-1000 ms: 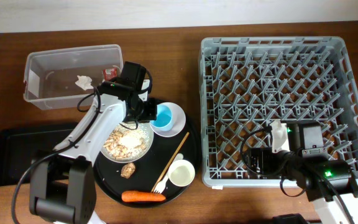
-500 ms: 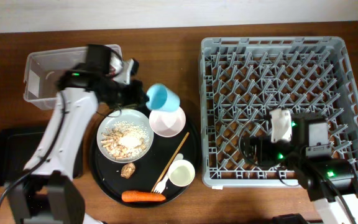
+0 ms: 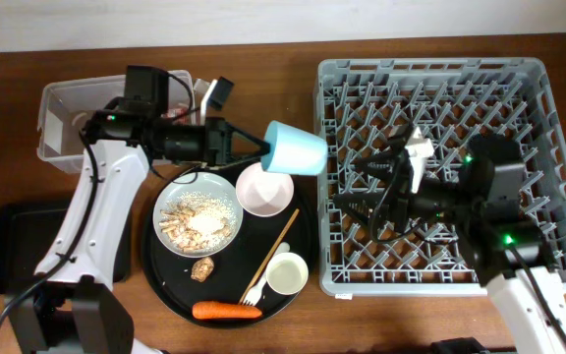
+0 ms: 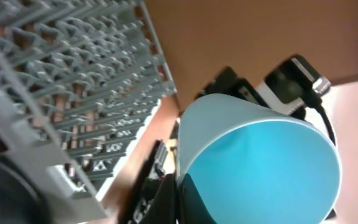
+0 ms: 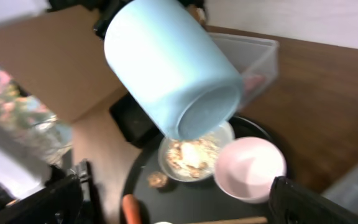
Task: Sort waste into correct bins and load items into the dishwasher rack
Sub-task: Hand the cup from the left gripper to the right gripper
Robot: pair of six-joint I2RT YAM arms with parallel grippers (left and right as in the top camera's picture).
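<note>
Table: brown wood, with the dishwasher rack on the right and a round black tray beside it.
Overhead, cup: the light blue cup hangs in the air between tray and rack, just beyond the pinkish-white bowl. Its long axis runs left to right, base toward the rack.
Overhead, grippers: your left gripper is clamped on the cup's rim. Your right gripper reaches left over the rack.
Overhead, change: half a second ago the cup hung further left, over the tray's edge.
Left wrist: the cup's open mouth faces you, with the rack at upper left.
Right wrist: the cup's recessed base faces you, above the beige food scraps and the bowl. The right jaws stand wide apart, holding nothing.
</note>
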